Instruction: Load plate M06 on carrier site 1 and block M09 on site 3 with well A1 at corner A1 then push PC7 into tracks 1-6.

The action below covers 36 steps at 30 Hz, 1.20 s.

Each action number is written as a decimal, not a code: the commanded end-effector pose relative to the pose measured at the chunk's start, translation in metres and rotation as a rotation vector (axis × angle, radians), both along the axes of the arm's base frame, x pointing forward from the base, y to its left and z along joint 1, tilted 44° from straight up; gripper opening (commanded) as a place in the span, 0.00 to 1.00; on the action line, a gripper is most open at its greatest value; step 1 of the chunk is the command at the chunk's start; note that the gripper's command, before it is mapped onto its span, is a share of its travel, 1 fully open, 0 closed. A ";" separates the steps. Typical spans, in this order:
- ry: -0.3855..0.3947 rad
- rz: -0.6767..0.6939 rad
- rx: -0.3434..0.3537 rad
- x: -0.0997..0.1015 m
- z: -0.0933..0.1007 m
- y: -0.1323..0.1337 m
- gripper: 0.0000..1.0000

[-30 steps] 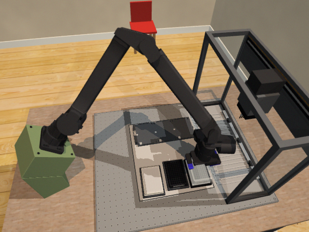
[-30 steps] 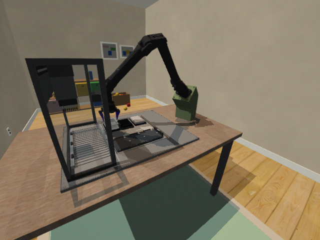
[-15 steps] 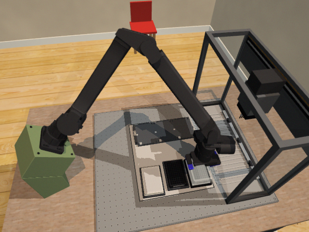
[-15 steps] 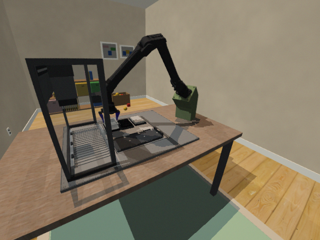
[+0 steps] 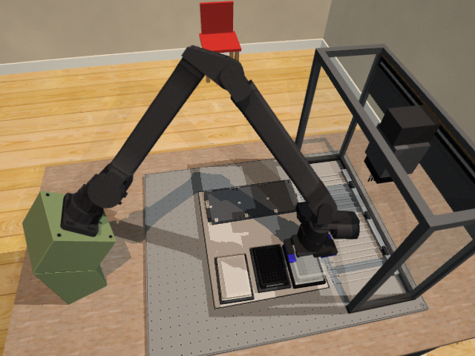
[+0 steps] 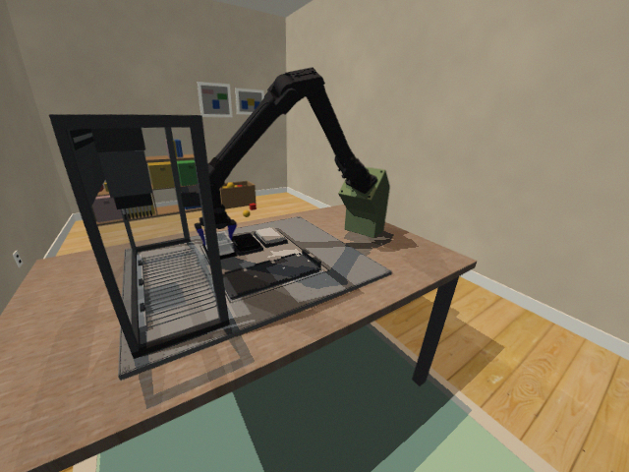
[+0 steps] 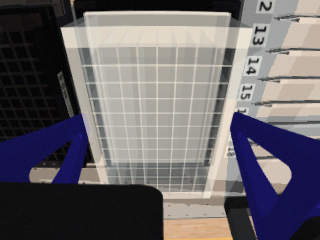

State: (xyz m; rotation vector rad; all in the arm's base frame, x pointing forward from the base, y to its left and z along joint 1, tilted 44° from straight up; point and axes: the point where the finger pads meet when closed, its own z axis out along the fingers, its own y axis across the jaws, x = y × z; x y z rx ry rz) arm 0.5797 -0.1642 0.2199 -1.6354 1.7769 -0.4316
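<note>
— Now, what writing can you actually read?

— Only the black track numbers printed on the pale apron strip [image 7: 254, 60] in the wrist view: 13, 14 and 15 are plain, a 2 above them is cut by the frame edge, and the small figures lower down are too blurred to read. The plates' ID labels cannot be made out in any view.

— And the end effector?

— The blue-fingered end effector [image 7: 160, 145] stands fully open and holds nothing. Its fingers straddle the translucent, clear-walled gridded deep-well block [image 7: 157, 95], one on each long side, apart from its walls. That block sits in the nest nearest the rails, at the right end of the row in the top view.

— Where are the other items?

— The black 96-well plate [image 5: 269, 267] lies in the middle nest, just left of the block, and the white 384-well plate [image 5: 234, 277] in the left nest. The long dark flat plate carrier [image 5: 249, 201] lies on the apron beyond them, its sites bare, outside the grey ribbed rails [image 5: 356, 245].

— Anything hidden?

— The wrist housing covers the block's far end from above, and the black frame [image 6: 88, 203] on the worktop [image 6: 431, 254] screens the stop bar, so the lamps cannot be judged.
</note>
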 end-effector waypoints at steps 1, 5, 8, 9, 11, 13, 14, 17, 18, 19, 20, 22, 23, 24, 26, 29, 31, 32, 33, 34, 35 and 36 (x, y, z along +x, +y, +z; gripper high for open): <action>-0.014 -0.019 0.003 0.009 0.005 -0.007 1.00; -0.024 -0.005 0.000 0.016 0.006 0.001 1.00; -0.027 -0.008 -0.002 0.019 0.005 -0.001 1.00; -0.029 -0.010 -0.003 0.020 0.006 -0.002 1.00; -0.027 -0.009 -0.002 0.021 0.003 -0.001 1.00; -0.022 -0.004 0.000 0.022 0.000 0.003 1.00; -0.025 -0.004 0.000 0.023 0.000 0.003 1.00; -0.018 -0.017 0.002 0.020 -0.001 -0.004 1.00; -0.026 -0.016 -0.001 0.023 0.000 -0.004 1.00; -0.030 -0.013 -0.003 0.025 0.000 -0.002 1.00; -0.030 -0.008 -0.002 0.026 0.000 0.001 1.00; -0.024 -0.004 0.000 0.027 -0.005 0.004 1.00; -0.020 -0.004 0.002 0.026 -0.008 0.005 1.00; -0.020 -0.006 0.002 0.027 -0.008 0.004 1.00; -0.019 -0.016 0.002 0.026 -0.008 -0.002 1.00; -0.016 -0.018 0.004 0.024 -0.009 -0.003 1.00; -0.016 -0.018 0.004 0.025 -0.009 -0.003 1.00; -0.016 -0.018 0.004 0.025 -0.009 -0.003 1.00; -0.016 -0.018 0.004 0.025 -0.009 -0.003 1.00; -0.024 -0.011 -0.005 0.019 -0.002 -0.002 1.00; -0.024 -0.011 -0.005 0.019 -0.002 -0.002 1.00; -0.024 -0.011 -0.005 0.019 -0.002 -0.002 1.00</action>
